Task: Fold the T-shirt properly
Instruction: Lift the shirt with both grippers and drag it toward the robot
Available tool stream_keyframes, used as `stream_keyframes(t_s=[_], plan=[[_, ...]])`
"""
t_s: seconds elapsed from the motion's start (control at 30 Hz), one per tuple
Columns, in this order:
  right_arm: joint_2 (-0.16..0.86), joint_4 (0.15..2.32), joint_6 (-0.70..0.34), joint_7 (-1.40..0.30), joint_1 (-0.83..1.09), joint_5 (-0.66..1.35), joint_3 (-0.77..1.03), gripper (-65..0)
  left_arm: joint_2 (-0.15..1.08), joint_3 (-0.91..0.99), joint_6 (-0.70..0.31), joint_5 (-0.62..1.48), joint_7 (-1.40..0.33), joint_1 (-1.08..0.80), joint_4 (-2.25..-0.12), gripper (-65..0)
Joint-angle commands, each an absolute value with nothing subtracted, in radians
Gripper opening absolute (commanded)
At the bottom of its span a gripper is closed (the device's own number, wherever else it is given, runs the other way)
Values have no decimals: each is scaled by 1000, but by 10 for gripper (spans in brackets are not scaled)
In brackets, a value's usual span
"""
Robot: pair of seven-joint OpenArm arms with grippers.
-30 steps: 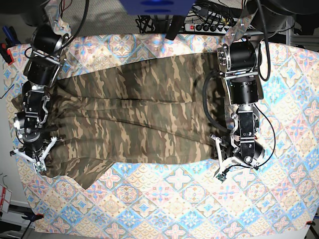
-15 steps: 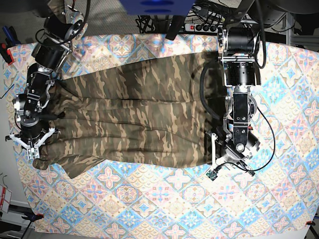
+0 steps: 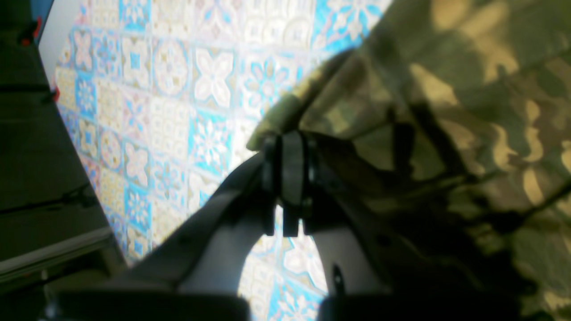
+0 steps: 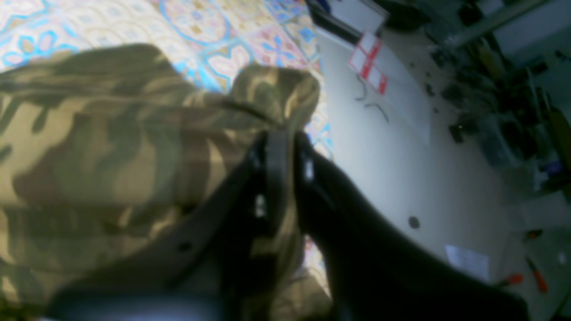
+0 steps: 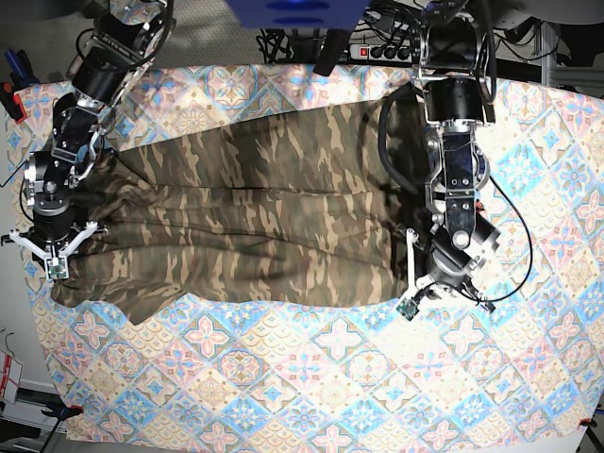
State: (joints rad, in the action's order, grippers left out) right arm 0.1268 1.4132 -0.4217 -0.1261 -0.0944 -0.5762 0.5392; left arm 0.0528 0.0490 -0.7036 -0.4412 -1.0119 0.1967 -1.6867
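The camouflage T-shirt (image 5: 255,217) lies spread wide across the tile-patterned cloth (image 5: 311,377), wrinkled along its length. My left gripper (image 5: 420,283) is at the shirt's right end in the base view. The left wrist view shows that gripper (image 3: 290,147) shut on the T-shirt's (image 3: 468,89) hemmed edge. My right gripper (image 5: 52,260) is at the shirt's left end. In the right wrist view this gripper (image 4: 279,142) is shut on a bunched fold of the T-shirt (image 4: 89,147), lifted slightly off the cloth (image 4: 223,26).
A power strip (image 5: 387,42) and cables sit behind the table's far edge. A black cable loop (image 5: 385,170) from the left arm hangs over the shirt's right part. Past the table's left edge lies pale floor (image 4: 401,156) with a red-cross marker (image 4: 368,62).
Both grippers have moved toward the far side of the table, still pinching the shirt's ends. The shirt's near edge and near-left sleeve have been dragged with them.
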Motion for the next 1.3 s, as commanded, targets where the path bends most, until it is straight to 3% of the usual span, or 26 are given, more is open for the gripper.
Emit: stream_keyframes(t_s=[0.0,0.33,0.63,1.13,1.27], plan=[[136,1443,-410,-102,-94,-565,538,-637,58,50,-698,-446,-1004,194,-1707,-650],[91,1465,-410,-102,-39,-522,631,-639,58,10,-698,-446,-1003,61,-1724,-650],[73,1457,-410,-107,-42,-507,743,-637,56,-33,-698,-453,-1006,-62,-1876,-650],[-7,1392,-410,-111,-70,-478,894,-639,88,-110,-698,-455,-1006,-216,-1871,-650],[-4,1323,-410,-202,-74,-473,901,-639,90,-151,-698,-455,-1006,-245,-1813,-650]])
